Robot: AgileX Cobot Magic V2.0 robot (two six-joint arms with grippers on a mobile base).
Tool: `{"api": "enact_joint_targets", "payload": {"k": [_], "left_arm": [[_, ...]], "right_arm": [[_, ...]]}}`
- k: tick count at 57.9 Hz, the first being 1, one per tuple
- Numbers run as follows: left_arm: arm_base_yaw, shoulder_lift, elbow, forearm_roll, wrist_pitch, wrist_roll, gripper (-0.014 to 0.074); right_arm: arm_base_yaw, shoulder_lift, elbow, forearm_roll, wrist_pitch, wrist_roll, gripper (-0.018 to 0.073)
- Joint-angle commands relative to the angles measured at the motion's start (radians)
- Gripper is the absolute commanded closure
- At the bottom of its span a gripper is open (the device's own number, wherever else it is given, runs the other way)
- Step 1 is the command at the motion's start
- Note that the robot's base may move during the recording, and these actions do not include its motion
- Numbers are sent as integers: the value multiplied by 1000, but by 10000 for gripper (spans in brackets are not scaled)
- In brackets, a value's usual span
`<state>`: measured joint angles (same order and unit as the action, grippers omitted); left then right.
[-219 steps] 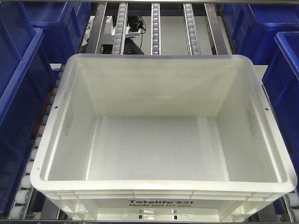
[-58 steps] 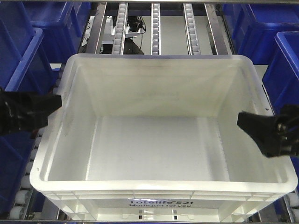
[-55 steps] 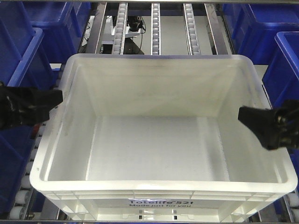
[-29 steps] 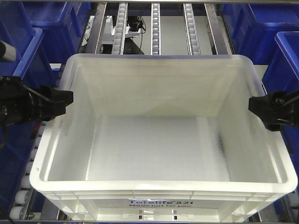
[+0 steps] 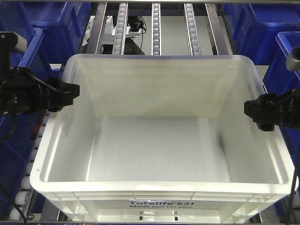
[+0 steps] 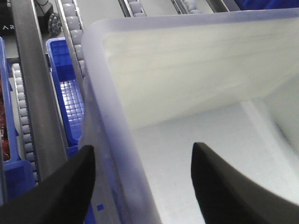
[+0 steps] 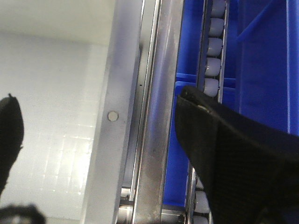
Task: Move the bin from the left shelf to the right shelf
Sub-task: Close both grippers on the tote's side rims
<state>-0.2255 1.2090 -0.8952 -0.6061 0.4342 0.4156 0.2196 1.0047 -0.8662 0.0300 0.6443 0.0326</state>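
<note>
Bin (image 5: 159,188) sits on the roller rails (image 5: 156,28), with blue bins (image 5: 14,140) either side. Left gripper (image 6: 142,151) is spread wide and straddles the left wall, one finger inside, one outside. Right gripper (image 7: 98,109) is likewise spread across the right rim. Neither seems to touch plastic, though the angles are poor.

Blue bins (image 5: 51,18) either side; roller tracks (image 5: 156,28) at back

The black left gripper (image 5: 69,91) sits at nine o'clock, pointing inward toward three, its two fingers (image 6: 70,186) spread wide apart. The black right gripper (image 5: 251,108) sits opposite at three o'clock, roughly level, its fingers (image 7: 219,140) likewise parted.
</note>
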Motion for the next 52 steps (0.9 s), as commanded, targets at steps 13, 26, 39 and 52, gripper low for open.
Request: {"api": "enact_joint_targets", "payload": {"k": [13, 26, 39, 52], "left_arm": [[-5, 21, -35, -28, -26, 2, 160], [-5, 22, -35, -27, -27, 2, 160], [-5, 23, -35, -27, -30, 2, 168], [-5, 23, -35, -27, -30, 2, 174]], "right_arm": [[-1, 27, -33, -21, -84, 3, -34], [-1, 69, -33, -21, -80, 3, -34], [-1, 92, -33, -24, -88, 5, -34], [-1, 133, -33, -24, -90, 5, -23]]}}
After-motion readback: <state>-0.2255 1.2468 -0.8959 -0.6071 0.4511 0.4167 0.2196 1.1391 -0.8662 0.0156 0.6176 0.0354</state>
